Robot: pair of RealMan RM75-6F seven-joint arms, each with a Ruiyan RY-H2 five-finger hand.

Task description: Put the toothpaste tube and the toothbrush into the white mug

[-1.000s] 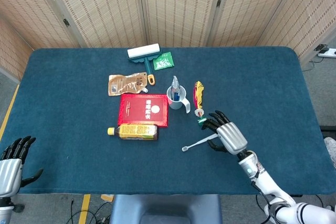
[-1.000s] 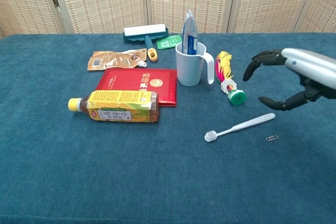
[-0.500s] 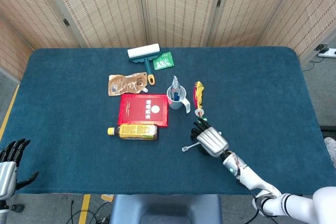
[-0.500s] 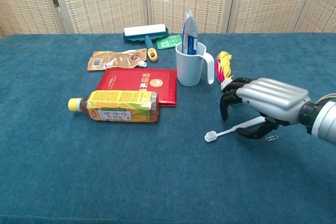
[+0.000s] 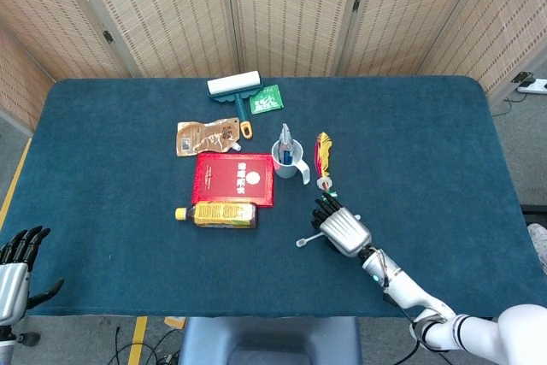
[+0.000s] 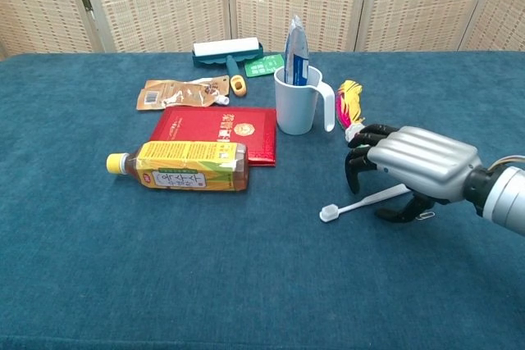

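Toothpaste tube (image 6: 296, 48) stands upright inside the white mug (image 6: 299, 102), near table centre; that half of the task looks complete.

Toothbrush (image 6: 361, 202) lies flat on the blue table (image 5: 128, 160), at roughly 5 o'clock from the mug in the chest view. Its long axis runs from bristle head at about 8 o'clock to handle end at about 2 o'clock, the handle end passing under the right hand (image 6: 414, 168).

Right hand is arched palm-down directly over the handle, dark fingers curled down on the far side and thumb low on the near side. Whether the fingers have actually closed on the handle cannot be told from either view; the brush appears to rest on the cloth.

Left hand (image 5: 19, 262) sits off the table's near-left corner, holding nothing, fingers apart, well away from the brush.

Judgement: the right hand is the one placed to grasp. The lift then carries toward 11 o'clock, bristle head leading toward the mug
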